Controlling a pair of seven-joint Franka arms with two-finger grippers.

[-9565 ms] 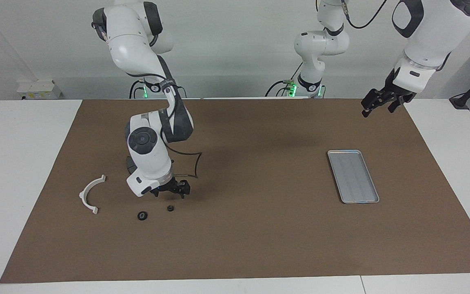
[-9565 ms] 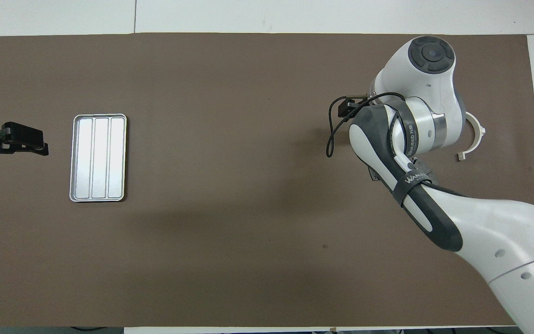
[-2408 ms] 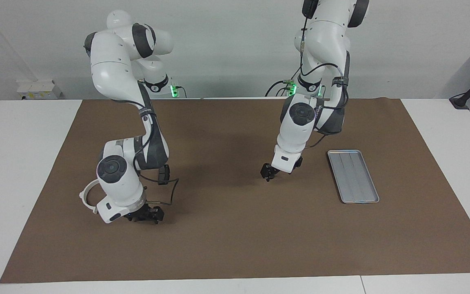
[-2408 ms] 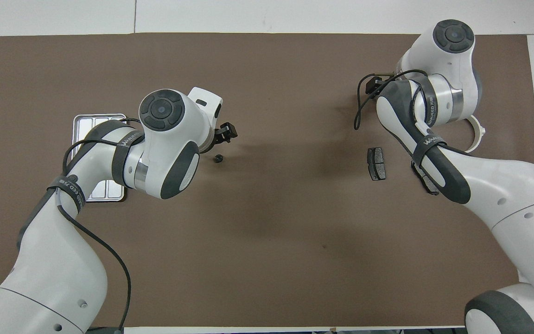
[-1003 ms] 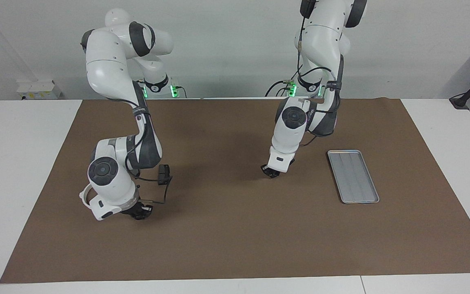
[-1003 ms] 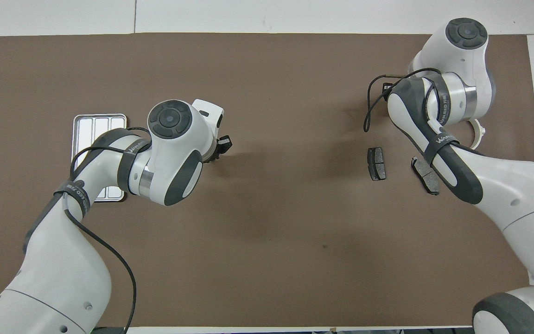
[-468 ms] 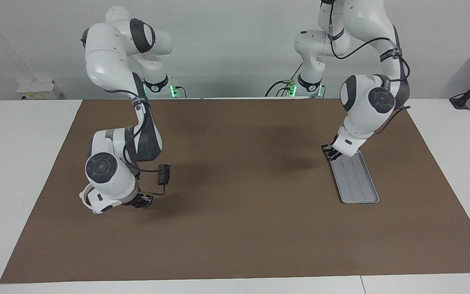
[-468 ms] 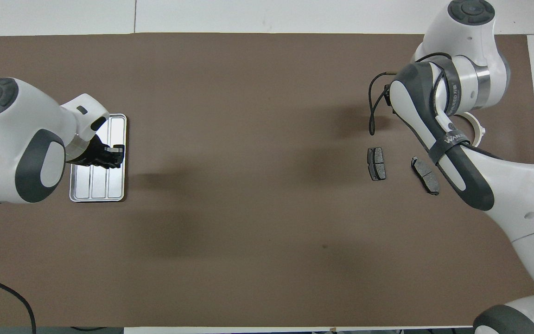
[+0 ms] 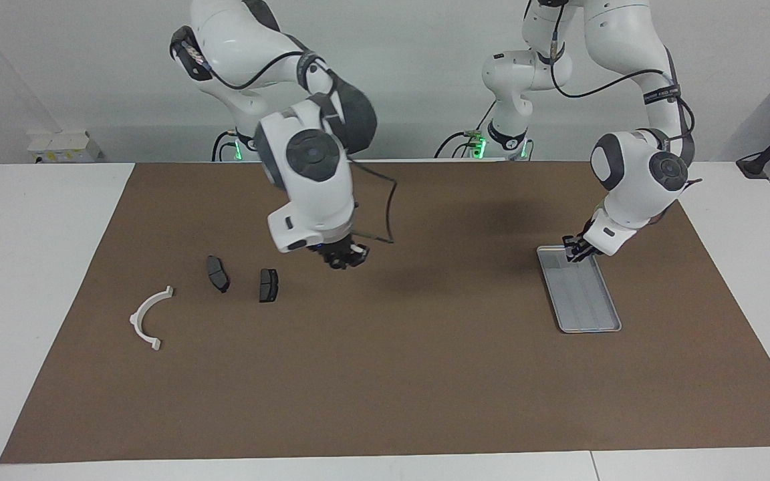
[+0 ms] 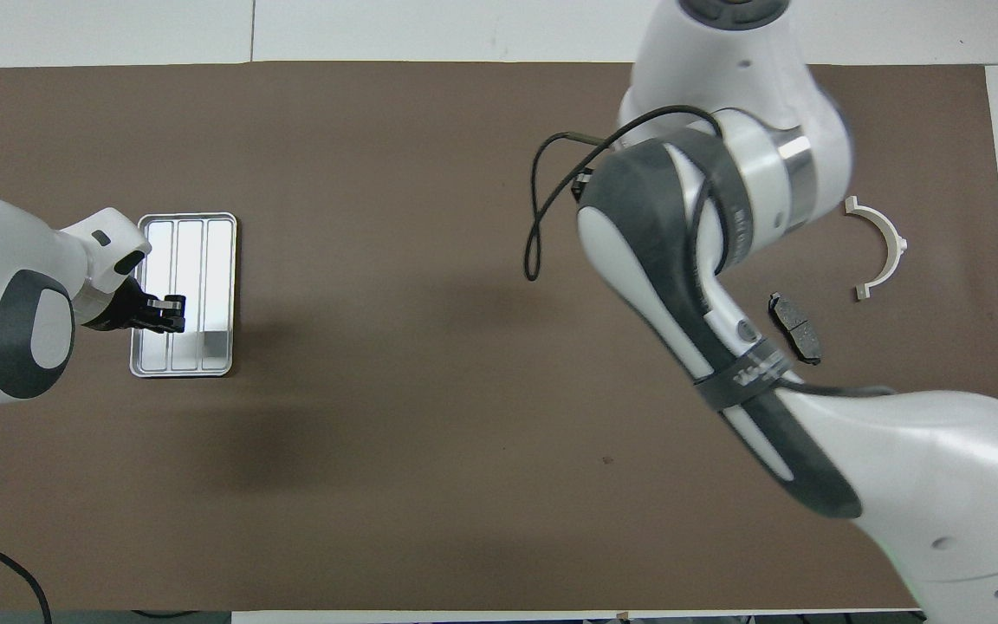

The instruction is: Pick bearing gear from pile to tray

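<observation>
The left end effector [image 9: 575, 250] is held over the tray's [image 9: 592, 314] end nearest the robots, fingertips slightly apart; whether anything is pinched cannot be told; the right end effector [image 9: 345, 257] is raised over the brown mat [image 9: 392, 374] on the bench, jaws narrow, contents not discernible; two brake pads [image 9: 216, 274] [image 9: 268, 285] and a white bracket [image 9: 148, 318] are seen toward the right arm's end; no bearing gear is discernible.

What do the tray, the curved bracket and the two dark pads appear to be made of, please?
The tray looks like bare metal: silver-grey, with a bright sheen in the overhead view. The curved bracket seems to be matte white plastic. The two dark pads look dull dark grey; their material is unclear.
</observation>
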